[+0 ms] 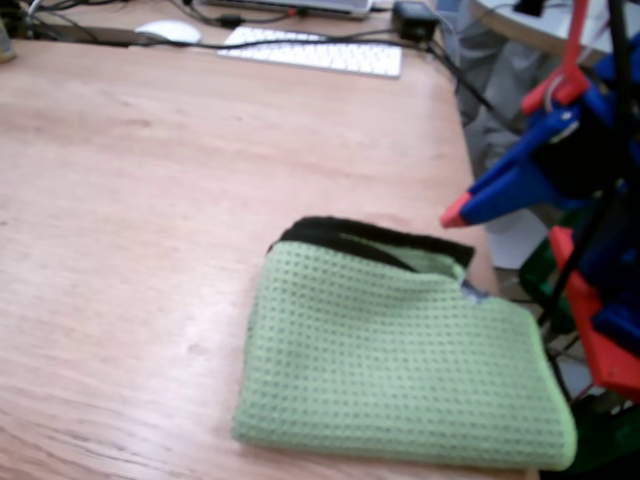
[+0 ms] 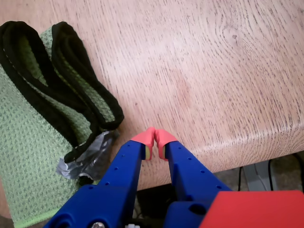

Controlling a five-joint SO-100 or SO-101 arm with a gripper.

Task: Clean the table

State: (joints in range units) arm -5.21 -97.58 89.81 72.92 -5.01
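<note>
Centrally placed: large reddish-brown wooden table [image 1: 150, 200], grain visible, filling most of the fixed view. Near its right edge and front corner, a folded green waffle-weave cloth [image 1: 400, 360] with black trim [image 1: 370, 238], lying flat, long axis roughly across that right edge. Grey tag [image 2: 85, 159] at the cloth's trimmed end, facing the arm.

Blue gripper [image 2: 155, 141] with red fingertips [image 2: 145, 137], jaws together or nearly so, holding nothing. Poised just above the table's rounded right edge, beside the cloth's trimmed end; apart from it, not touching. In the wrist view, cloth to the left of the fingertips and bare wood ahead. In the fixed view, gripper to the right of the cloth, slightly past its far corner.

Judged next step: jaws parted, then a short sideways reach toward the black trim or tag. Nothing between gripper and cloth.

Further out, at the table's far edge: white keyboard [image 1: 310, 52], white mouse [image 1: 168, 31], black cables [image 1: 440, 55]. Well apart from the cloth and no obstacle. Beyond the right edge, part of a pale round table [image 1: 530, 25].
</note>
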